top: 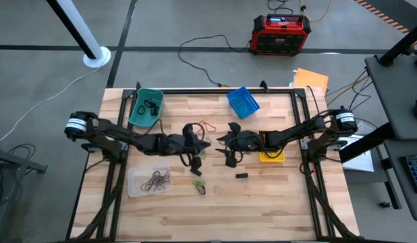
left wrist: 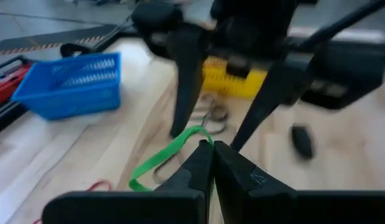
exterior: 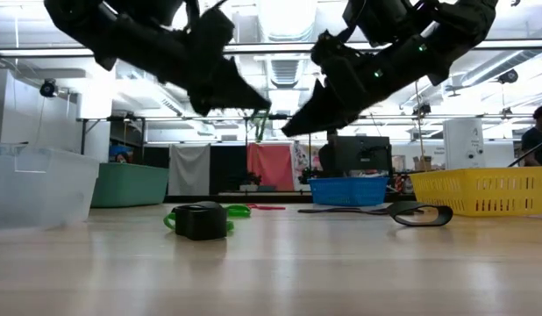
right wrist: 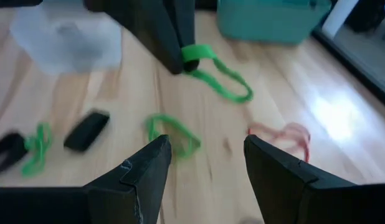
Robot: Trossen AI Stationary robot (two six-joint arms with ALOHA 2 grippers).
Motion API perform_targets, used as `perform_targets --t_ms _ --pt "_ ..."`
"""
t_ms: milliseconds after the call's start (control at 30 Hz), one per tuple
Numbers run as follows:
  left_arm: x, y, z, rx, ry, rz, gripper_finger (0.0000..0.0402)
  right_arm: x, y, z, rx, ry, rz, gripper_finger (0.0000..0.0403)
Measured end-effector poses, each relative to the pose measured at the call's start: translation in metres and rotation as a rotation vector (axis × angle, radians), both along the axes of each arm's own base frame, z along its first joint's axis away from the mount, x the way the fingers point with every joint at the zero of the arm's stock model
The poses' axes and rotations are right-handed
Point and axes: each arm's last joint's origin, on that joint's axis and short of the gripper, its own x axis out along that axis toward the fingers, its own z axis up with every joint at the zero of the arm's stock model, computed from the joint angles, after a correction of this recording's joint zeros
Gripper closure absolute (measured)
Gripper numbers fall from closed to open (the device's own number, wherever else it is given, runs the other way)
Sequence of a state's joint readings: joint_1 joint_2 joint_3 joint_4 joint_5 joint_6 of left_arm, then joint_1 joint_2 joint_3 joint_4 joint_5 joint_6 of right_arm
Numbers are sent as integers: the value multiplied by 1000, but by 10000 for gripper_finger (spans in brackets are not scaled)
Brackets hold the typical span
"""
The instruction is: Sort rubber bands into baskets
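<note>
My left gripper (left wrist: 212, 149) hangs over the table's middle, shut on a bright green rubber band (left wrist: 171, 155). My right gripper (right wrist: 208, 149) faces it from the right, open and holding nothing. More green bands (right wrist: 174, 137) and a red band (right wrist: 283, 134) lie flat on the wood. The teal basket (top: 146, 106) and blue basket (top: 243, 101) stand at the far side. The clear basket (top: 149, 181), holding dark bands, is near left. The yellow basket (top: 271, 156) sits partly under my right arm. My left gripper pinches one end of the green band's loop (left wrist: 204, 135) between its two fingertips. The fingers slant downward, coming from the table's left. The rest of the band (right wrist: 227, 84) hangs slack below the fingers, clear of the wood.
A small black block (top: 241, 176) lies near the middle, toward the front. A black band (exterior: 420, 213) lies in front of the yellow basket. Beyond the far edge, a red box (top: 281, 32) and cables lie on the floor. Bare wood shows along the near edge.
</note>
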State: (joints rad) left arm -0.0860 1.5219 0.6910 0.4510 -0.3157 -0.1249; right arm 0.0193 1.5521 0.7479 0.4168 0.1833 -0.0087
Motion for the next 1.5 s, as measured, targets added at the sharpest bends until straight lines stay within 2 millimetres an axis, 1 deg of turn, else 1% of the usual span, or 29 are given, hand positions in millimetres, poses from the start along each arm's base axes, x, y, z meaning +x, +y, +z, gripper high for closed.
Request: perform_targets --t_ms 133,333,467,600,667,767,867,967,1067,1167,1333,1500 --pt "-1 -1 11 -63 -66 -36 402 7 1 4 -21 -104 20 204" --pt "-3 -1 17 -117 -102 -29 402 15 1 3 -38 -201 16 204" --pt "-3 0 23 -127 -155 -28 401 20 1 -2 -58 -214 28 204" --pt "-3 0 25 -127 -167 -29 401 28 3 -2 -80 -216 78 204" --pt "-3 0 24 -127 -165 -29 402 32 3 -1 -81 -221 77 208" --pt "-2 0 23 -127 -157 -28 401 38 1 2 -98 -234 30 219" --pt "-2 0 22 -127 -154 -28 402 41 0 6 -112 -245 -13 232" --pt "-3 0 21 -123 -142 -18 401 43 0 8 -115 -250 -15 246" --pt "-5 2 19 -98 -104 44 401 42 0 8 -111 -245 -16 270" --pt "-7 3 19 -85 -88 70 402 42 0 8 -103 -246 -19 305" --pt "-10 3 24 -70 -93 66 402 42 2 10 -112 -254 -8 380" --pt "-12 4 22 -74 -70 97 400 42 2 9 -109 -249 -12 393"
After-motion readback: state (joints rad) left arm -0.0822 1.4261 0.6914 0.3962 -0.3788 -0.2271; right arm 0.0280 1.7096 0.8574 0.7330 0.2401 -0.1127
